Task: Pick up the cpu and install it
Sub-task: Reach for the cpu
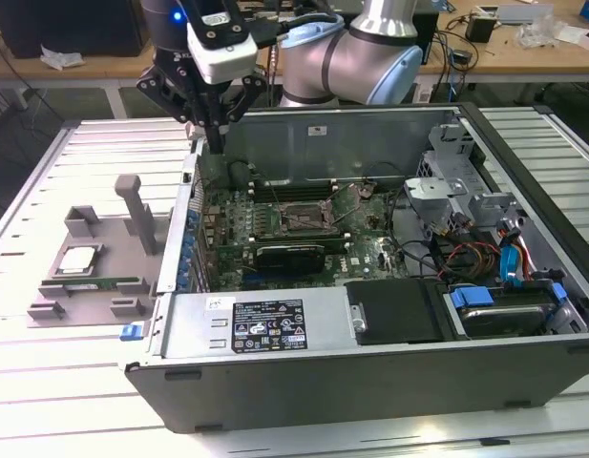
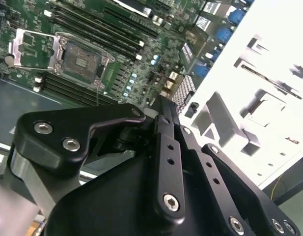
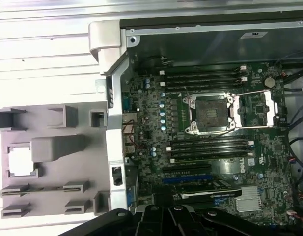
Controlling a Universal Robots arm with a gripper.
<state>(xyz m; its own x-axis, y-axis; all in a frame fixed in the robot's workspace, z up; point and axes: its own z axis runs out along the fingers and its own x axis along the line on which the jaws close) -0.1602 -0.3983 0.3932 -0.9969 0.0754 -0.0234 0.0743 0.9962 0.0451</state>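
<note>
Bright overhead light, blown-out whites

print on the power supply label (image 1: 266, 325) seems unreadable.

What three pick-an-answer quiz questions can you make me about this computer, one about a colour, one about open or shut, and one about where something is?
1. What colour is the motherboard?
A) red B) green C) yellow

2. How is its socket?
A) lid open, nothing inside B) lid shut C) chip inside

3. Where is the cpu?
A) in the socket B) on the motherboard's edge C) in the grey tray beside the computer case

Answers:
1 B, because the board looks green in both wrist views.
2 A, because the lid is swung aside and the socket is bare.
3 C, because the exterior view shows it lying in the tray, outside the case.
</note>
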